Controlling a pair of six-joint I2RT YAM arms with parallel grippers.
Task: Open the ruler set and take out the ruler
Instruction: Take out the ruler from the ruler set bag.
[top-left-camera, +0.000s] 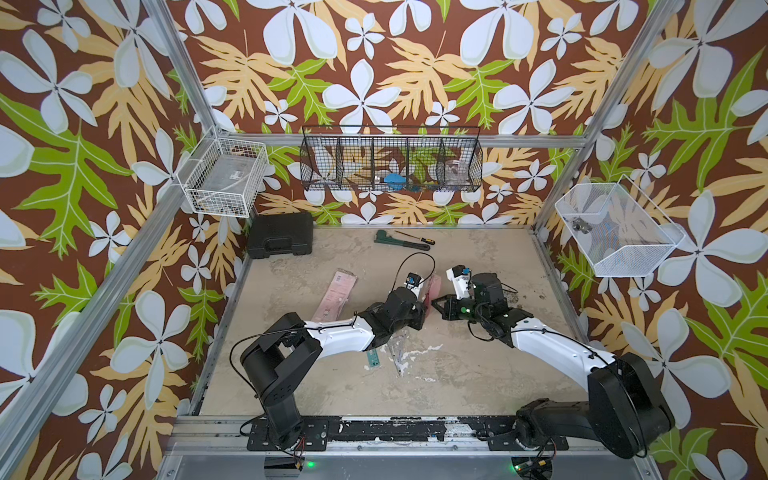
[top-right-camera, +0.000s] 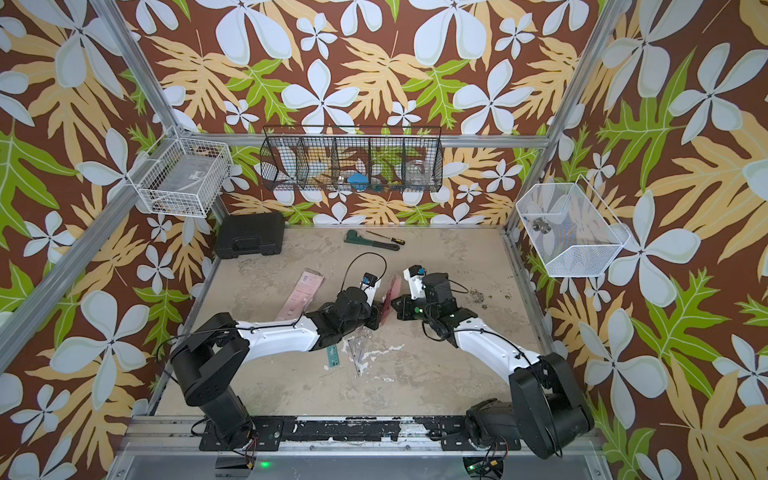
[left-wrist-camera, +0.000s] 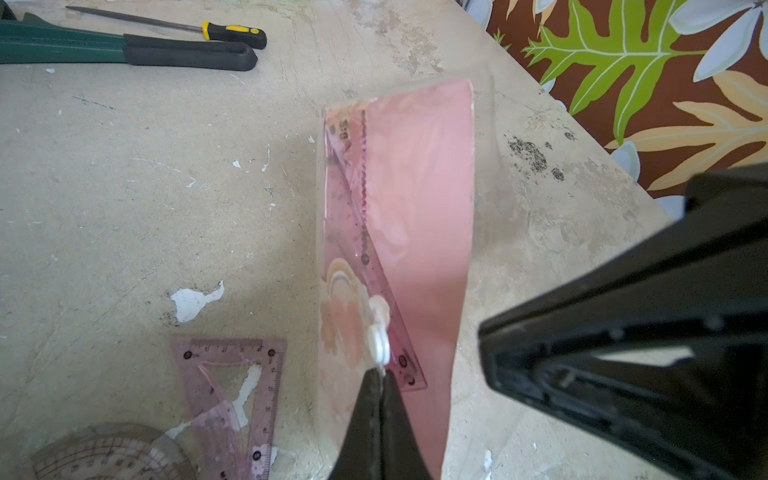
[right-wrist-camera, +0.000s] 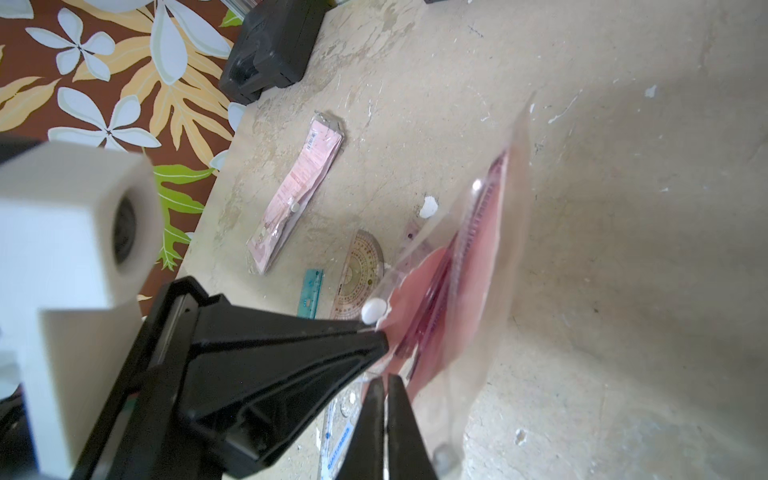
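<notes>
Top views: beige, mottled desk (top-left-camera: 478, 374) inside an aluminium frame, walled with brown wallpaper of white flowers and green and tan leaves.
Desk surface: scuffed, with chipped white patches (left-wrist-camera: 195, 301) and dark specks (left-wrist-camera: 528, 151) toward the right side.
Wall baskets: white wire basket (top-left-camera: 224, 176) on the left, black mesh basket with compartments (top-left-camera: 390, 160) at the back, white mesh basket (top-left-camera: 615, 228) on the right.
Back of desk: black plastic case (top-left-camera: 280, 235) in the left corner; green pipe wrench with black grip (top-left-camera: 395, 242) and slim tool with black-and-yellow handle (top-left-camera: 415, 237) side by side near the middle.
Ruler set: clear plastic pouch with pink card insert (left-wrist-camera: 419, 187), held up off the desk on edge near the middle, between left claw (left-wrist-camera: 380, 376) and right claw (right-wrist-camera: 385, 379), mouth spread open.
Ruler: pink see-through ruler (left-wrist-camera: 376, 266) inside the pouch.
Left claw: pinched tight on the pouch edge just under its white snap button (left-wrist-camera: 380, 347).
Right claw: jaws set almost together at the opposite lip of the pouch; whether they nip the clear film cannot be told.
Loose on desk: pink set square (left-wrist-camera: 272, 399), clear protractor (left-wrist-camera: 108, 453) and teal ruler (right-wrist-camera: 311, 293), lying flat near the left arm.
Second pack: flat pink ruler pack (top-left-camera: 336, 297) lying left of the arms' meeting point, well apart from the pouch.
</notes>
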